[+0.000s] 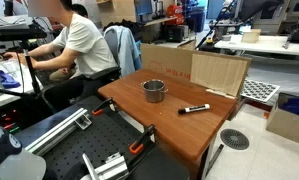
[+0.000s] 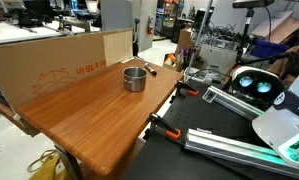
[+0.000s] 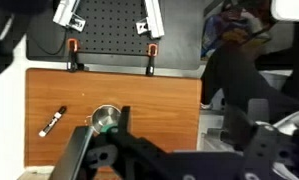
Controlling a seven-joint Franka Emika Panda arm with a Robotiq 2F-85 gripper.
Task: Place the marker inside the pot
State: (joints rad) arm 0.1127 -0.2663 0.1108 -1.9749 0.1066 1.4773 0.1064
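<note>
Near table [image 1: 177, 132] edge, marker [image 1: 195, 108] (pot [image 1: 153, 90] apart, mid-table)

- one marker [image 1: 195, 108], near the pot.
- one pot [image 1: 153, 91].
- one wooden table [image 1: 179, 135], under the pot.
- two orange clamps [image 3: 71, 48], on the table edge, apart from the pot.
- two cardboard panels [image 2: 49, 65], behind the pot.
- one seated person [image 1: 79, 45], well apart from the pot.

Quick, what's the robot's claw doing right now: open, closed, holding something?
Gripper: open. The marker lies on the table, not held.
</note>
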